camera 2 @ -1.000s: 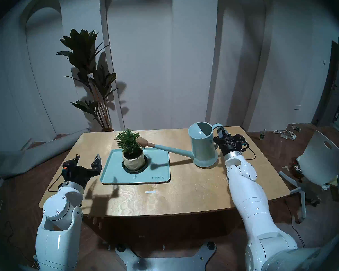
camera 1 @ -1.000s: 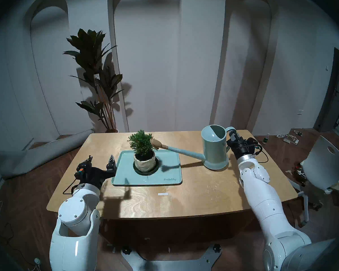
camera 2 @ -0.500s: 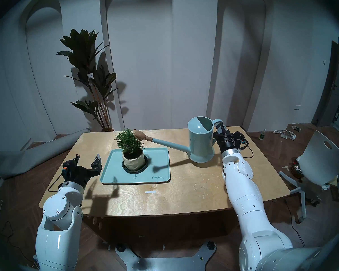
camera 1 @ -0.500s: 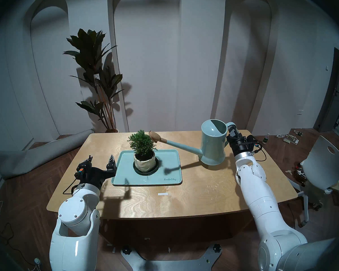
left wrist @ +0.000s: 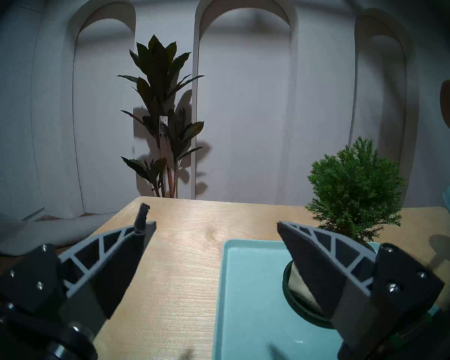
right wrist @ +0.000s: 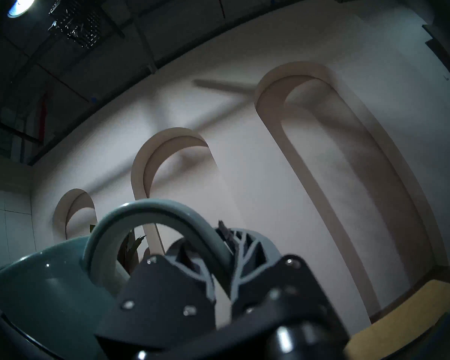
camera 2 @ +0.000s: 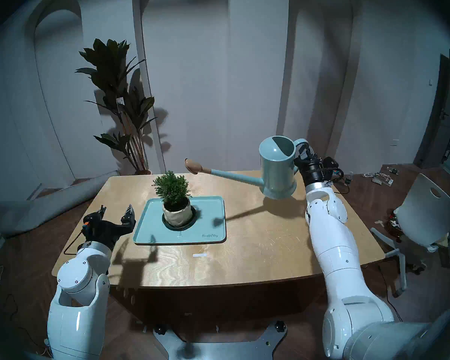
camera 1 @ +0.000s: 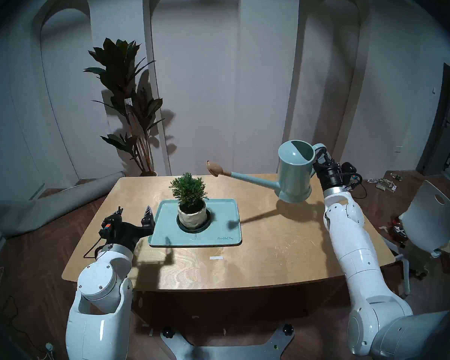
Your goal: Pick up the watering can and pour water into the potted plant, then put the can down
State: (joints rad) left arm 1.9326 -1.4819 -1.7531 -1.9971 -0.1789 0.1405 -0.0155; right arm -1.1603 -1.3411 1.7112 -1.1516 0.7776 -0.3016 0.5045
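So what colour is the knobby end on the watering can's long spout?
Tan-brown, on the watering can spout's rose head; the head stereo left view shows it best.

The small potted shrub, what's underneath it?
The potted shrub sits on a black saucer, which rests on a teal tray on the table. Tray surface beneath is hidden.
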